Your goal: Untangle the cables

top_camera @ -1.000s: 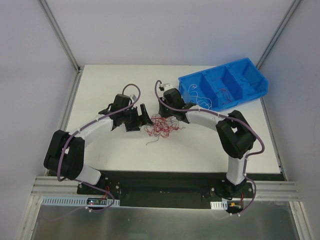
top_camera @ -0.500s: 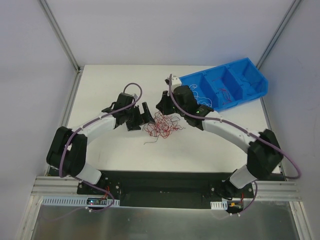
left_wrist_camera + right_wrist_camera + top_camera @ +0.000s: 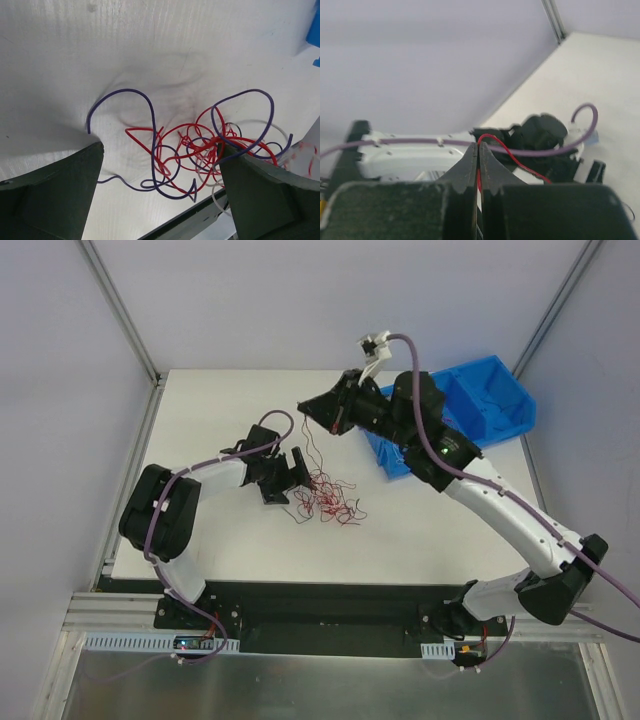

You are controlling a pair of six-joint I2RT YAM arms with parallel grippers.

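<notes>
A tangle of thin cables (image 3: pixel 326 498), mostly red, lies on the white table; in the left wrist view it shows red, purple-blue and white strands (image 3: pixel 200 150). My left gripper (image 3: pixel 288 476) is open, low at the tangle's left edge, with strands lying between its fingers (image 3: pixel 55 195). My right gripper (image 3: pixel 304 408) is raised above the table, shut on a red cable (image 3: pixel 510 152). That cable (image 3: pixel 309 445) hangs from it down to the tangle.
A blue bin (image 3: pixel 470 400) with compartments stands at the back right, partly behind my right arm, with thin wires inside. Metal frame posts rise at the table's back corners. The table's front edge shows in the left wrist view (image 3: pixel 190 220).
My right gripper has risen from the tangle, up and back, pulling one red cable out with it. The tangle has hardly spread. My left gripper stays at the tangle's left side.
</notes>
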